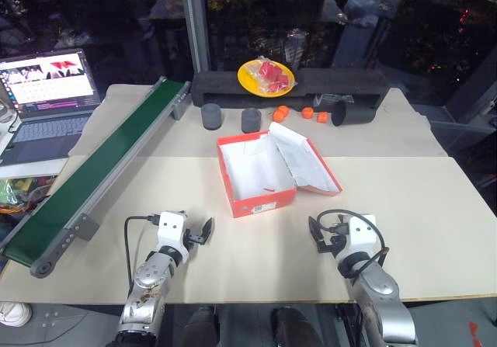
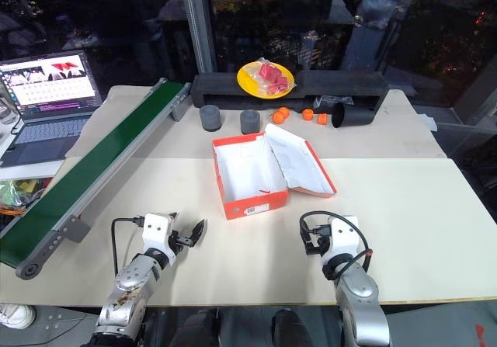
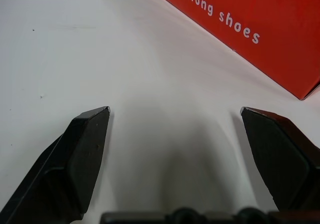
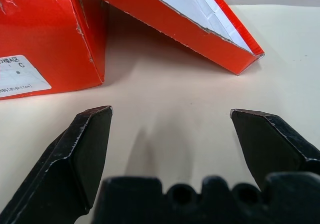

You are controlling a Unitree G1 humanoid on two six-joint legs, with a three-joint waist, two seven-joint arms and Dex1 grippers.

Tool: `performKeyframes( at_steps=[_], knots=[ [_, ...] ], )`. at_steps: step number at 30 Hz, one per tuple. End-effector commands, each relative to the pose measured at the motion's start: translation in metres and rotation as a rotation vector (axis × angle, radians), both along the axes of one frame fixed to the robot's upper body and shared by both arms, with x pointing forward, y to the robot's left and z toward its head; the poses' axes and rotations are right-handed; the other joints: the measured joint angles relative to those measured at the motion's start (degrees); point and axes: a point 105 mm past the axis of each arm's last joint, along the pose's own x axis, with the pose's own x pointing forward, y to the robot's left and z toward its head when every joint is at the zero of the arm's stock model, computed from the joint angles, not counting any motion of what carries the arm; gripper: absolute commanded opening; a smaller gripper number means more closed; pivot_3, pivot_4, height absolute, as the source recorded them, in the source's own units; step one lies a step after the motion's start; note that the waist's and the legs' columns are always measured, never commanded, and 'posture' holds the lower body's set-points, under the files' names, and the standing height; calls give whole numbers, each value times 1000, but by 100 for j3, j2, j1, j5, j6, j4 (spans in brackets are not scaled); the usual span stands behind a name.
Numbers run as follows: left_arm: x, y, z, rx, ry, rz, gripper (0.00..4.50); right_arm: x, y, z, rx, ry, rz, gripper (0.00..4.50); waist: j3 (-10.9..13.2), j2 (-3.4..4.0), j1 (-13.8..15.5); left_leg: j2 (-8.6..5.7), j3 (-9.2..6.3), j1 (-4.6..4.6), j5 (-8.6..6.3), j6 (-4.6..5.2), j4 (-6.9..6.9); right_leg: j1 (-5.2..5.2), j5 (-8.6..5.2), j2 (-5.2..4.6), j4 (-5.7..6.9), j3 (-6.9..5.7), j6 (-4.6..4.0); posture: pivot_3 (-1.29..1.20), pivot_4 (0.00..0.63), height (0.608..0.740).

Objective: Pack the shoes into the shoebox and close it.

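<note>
Two grippers sit low in the head views, and everything else lies above them on the pale table (image 1: 435, 215). At the far left edge a laptop (image 1: 46, 91) stands with its screen lit. Just right of it a long green conveyor belt (image 1: 105, 168) runs diagonally from the lower left up toward the centre top. In the lower left of centre, the left gripper (image 1: 203, 232) hovers over bare tabletop, its black fingers (image 3: 82, 159) spread wide with nothing between them; the left wrist view shows the red side of the shoebox (image 1: 260, 172) just ahead and to one side. That box sits at mid-frame, open, its white inside bare, its lid (image 1: 304, 157) tilted back to the right. Above it are two grey cylinders (image 1: 211, 116), a yellow plate (image 1: 265, 78) with red items, small orange pieces (image 1: 279, 114) and a black tube (image 1: 353, 114) lying on its side. Lower right of centre, the right gripper (image 1: 317, 236) is likewise splayed and holds nothing, pointing toward the box's labelled end.
</note>
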Motion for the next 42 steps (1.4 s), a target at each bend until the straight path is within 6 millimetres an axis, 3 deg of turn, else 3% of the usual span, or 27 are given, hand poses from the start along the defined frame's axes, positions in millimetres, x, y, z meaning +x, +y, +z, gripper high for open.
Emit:
performKeyframes(
  at_steps=[1,4,8,14,17,19,23,27,31,36,42],
  knots=[
    [2,-3,9,2,-44,-18,4500,-1,-2,11,-11,-50,-3,4469,0,0,0,0,0,0,0,0,0,0,0,0,0,0,0,0,150,740],
    [3,3,15,-6,-64,-10,4500,-6,-7,21,-19,-64,-19,4469,0,0,3,0,0,0,0,0,-1,-1,0,0,0,0,0,0,150,740],
    [13,11,36,5,-119,-2,4500,-9,-13,50,-22,-125,-41,4469,0,1,12,0,0,-1,0,0,2,-2,1,0,2,0,1,0,150,740],
    [41,19,94,2,-254,-2,4500,3,-29,122,-67,-297,-89,4469,0,0,28,-1,-1,-2,2,0,12,5,10,0,3,-1,10,0,150,740],
    [53,17,118,-2,-301,-6,4500,16,-23,150,-55,-355,-59,4469,0,0,23,-2,-1,-2,4,3,18,6,13,2,4,-1,14,0,150,740],
    [57,15,125,6,-313,-10,4500,24,-15,156,-45,-348,-21,4469,-1,-1,18,-2,-3,-2,5,6,15,8,12,3,3,0,14,0,150,740],
    [64,11,144,33,-346,-3,4500,50,20,169,11,-319,159,4469,0,-1,-28,-4,-3,-9,6,7,10,0,29,4,5,5,-13,0,150,740],
    [67,22,156,39,-349,68,4500,62,46,171,44,-288,301,4469,0,-1,-22,-6,-8,-9,9,12,14,3,29,6,11,4,-12,0,150,740],
    [69,50,160,56,-331,172,4500,65,76,160,27,-236,463,4469,0,-1,-20,-8,-10,-10,9,12,14,4,29,5,11,4,-10,0,150,740],
    [62,83,160,58,-298,293,4500,57,113,166,51,-241,659,4469,1,-1,-37,-8,-10,-12,9,12,18,-6,29,5,33,4,-11,0,150,740],
    [56,96,170,66,-293,322,4500,56,127,166,10,-233,737,4469,2,-3,-10,-9,-13,-11,9,12,21,-7,28,4,44,2,-10,0,150,740]
  ],
)
